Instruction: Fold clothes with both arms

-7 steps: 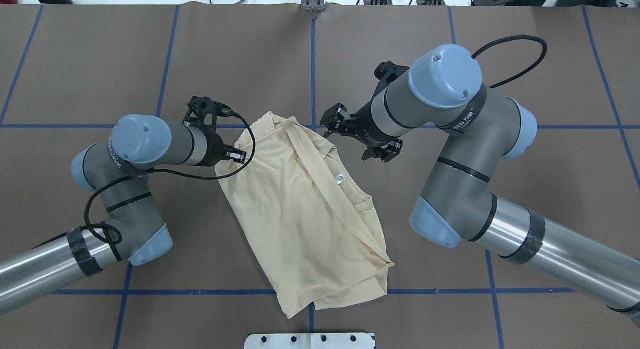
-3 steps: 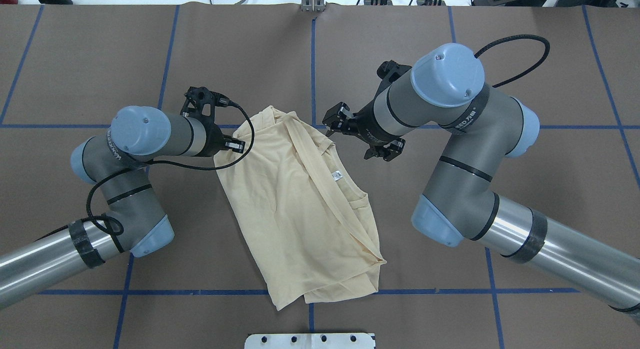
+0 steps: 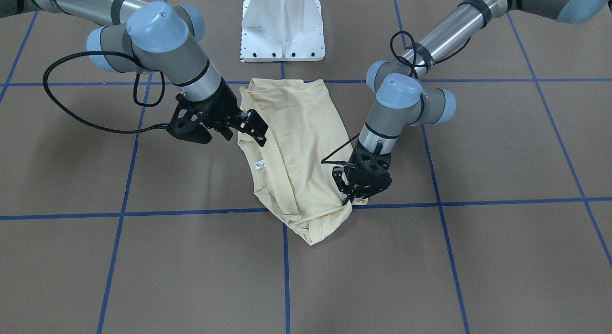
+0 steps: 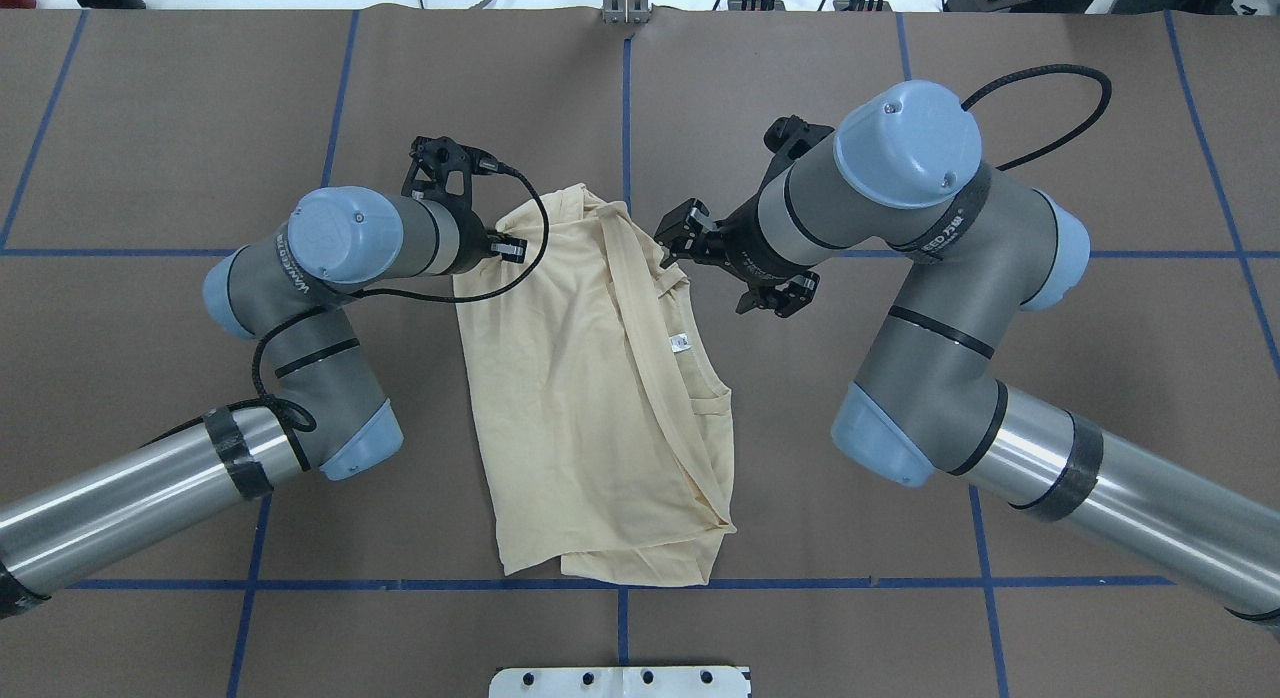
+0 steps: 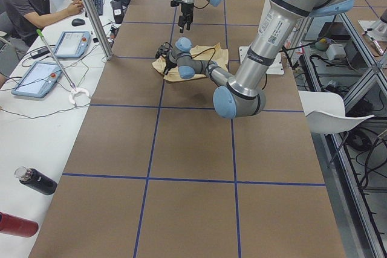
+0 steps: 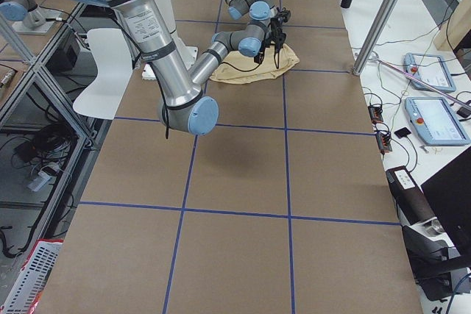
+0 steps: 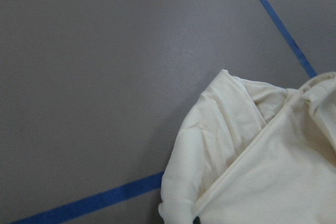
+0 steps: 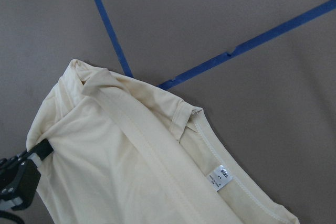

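Pinching just the edge of the shirt (image 4: 590, 398), the left tool (image 3: 351, 195) could slip off; the right tool (image 4: 722, 266) hovers spread.

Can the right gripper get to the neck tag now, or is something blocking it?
Probably yes. The right gripper hangs open just beside the collar edge of the T-shirt; the neck tag lies uncovered on top, and the left gripper pinches the far edge, clear of it.
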Robot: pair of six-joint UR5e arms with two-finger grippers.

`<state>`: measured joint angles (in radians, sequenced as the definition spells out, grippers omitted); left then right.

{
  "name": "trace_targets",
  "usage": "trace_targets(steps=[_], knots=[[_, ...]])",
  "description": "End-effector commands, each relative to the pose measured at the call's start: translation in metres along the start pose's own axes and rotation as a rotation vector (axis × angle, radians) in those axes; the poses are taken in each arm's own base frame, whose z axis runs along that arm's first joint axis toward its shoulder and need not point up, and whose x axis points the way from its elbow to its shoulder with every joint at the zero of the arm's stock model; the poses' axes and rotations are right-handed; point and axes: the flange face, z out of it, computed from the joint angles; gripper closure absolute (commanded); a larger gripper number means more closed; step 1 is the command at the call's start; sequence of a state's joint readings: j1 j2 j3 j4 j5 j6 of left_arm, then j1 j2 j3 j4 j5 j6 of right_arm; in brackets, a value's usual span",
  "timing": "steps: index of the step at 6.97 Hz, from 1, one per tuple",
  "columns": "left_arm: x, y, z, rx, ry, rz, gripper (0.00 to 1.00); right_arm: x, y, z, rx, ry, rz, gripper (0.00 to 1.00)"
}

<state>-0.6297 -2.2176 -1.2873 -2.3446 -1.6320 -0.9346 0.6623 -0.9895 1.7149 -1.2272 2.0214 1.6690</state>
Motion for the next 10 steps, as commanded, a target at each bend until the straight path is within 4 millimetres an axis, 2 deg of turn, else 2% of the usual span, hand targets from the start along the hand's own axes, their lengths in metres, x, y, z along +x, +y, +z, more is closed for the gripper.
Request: trace_targets(steps=[1, 2, 3, 5, 6, 7, 8, 9, 10], knots=[[0.018, -0.039, 0.021, 0.048, -0.041, -0.011, 1.0, 0.011, -0.007, -0.001, 0.014, 0.009, 0.009, 0.0], [0.021, -0.049, 0.028, 0.081, -0.05, -0.012, 1.0, 0.014, -0.008, 0.0, 0.016, 0.013, 0.011, 0.0], [0.017, -0.05, 0.036, 0.088, -0.048, -0.011, 1.0, 0.015, -0.009, 0.001, 0.017, 0.015, 0.012, 0.0], [0.011, -0.057, 0.035, 0.097, -0.053, -0.016, 1.0, 0.015, -0.009, 0.001, 0.019, 0.014, 0.012, 0.0], [0.01, -0.058, 0.035, 0.098, -0.054, -0.015, 0.24, 0.015, -0.009, 0.001, 0.019, 0.016, 0.013, 0.0], [0.006, -0.063, 0.032, 0.106, -0.055, -0.02, 0.0, 0.015, -0.009, 0.001, 0.019, 0.014, 0.012, 0.0], [0.0, -0.077, 0.027, 0.114, -0.053, -0.028, 0.0, 0.015, -0.008, 0.001, 0.019, 0.015, 0.01, 0.0], [-0.011, -0.1, 0.012, 0.111, -0.029, -0.032, 0.0, 0.014, -0.008, 0.002, 0.042, 0.012, 0.005, 0.0], [-0.027, -0.112, -0.005, 0.087, 0.009, -0.041, 0.0, 0.01, -0.006, 0.003, 0.075, 0.009, -0.019, 0.0]])
